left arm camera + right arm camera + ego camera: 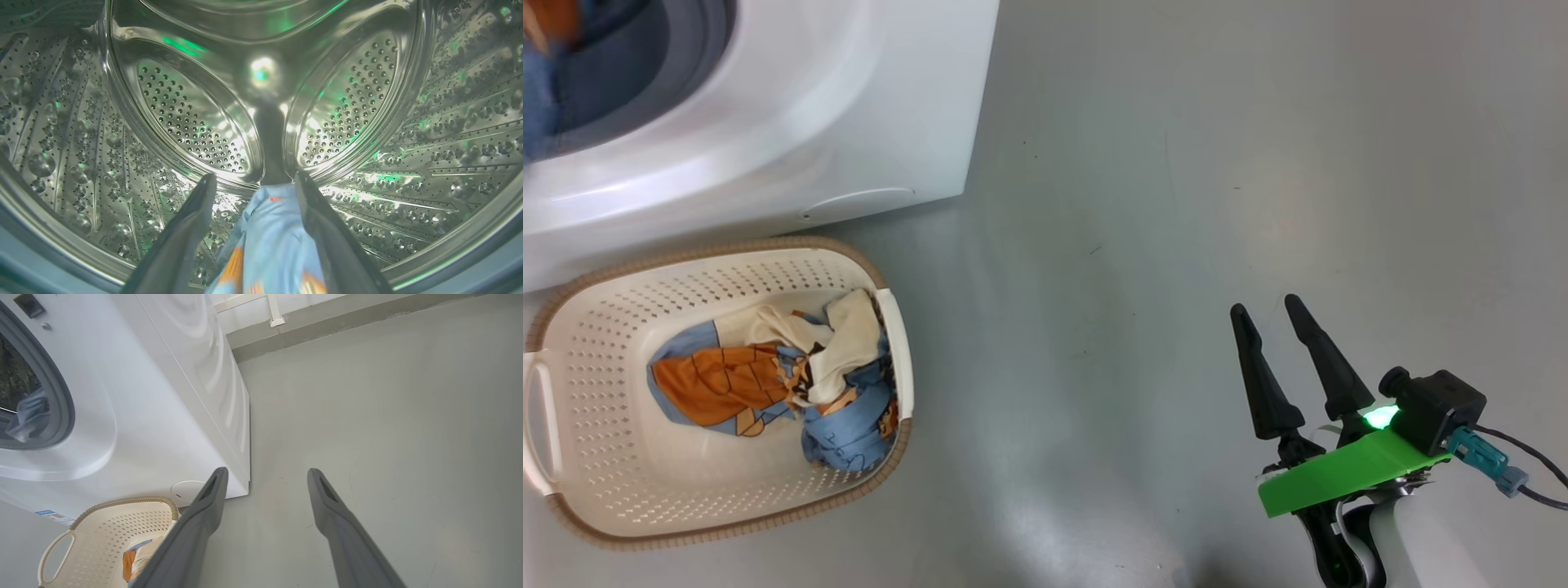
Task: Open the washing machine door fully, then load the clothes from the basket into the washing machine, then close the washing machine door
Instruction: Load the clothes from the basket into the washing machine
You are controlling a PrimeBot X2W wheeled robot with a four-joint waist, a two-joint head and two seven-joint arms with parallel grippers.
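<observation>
My left gripper (254,177) is inside the steel drum (196,122) of the washing machine (833,106). Its fingers stand wide apart, and a light blue garment (278,241) with orange patches lies loosely between them, low down and blurred. More clothes (768,376), blue, orange and cream, lie in the cream basket (605,457) on the floor in front of the machine. My right gripper (1266,306) hangs open and empty over bare floor, well to the right of the basket. The washing machine door is out of view.
The grey gasket (61,400) rings the drum opening, with a blurred blue shape inside it. Smooth grey floor (1176,204) stretches right of the machine. A wall base with a white pipe bracket (273,314) runs behind the machine.
</observation>
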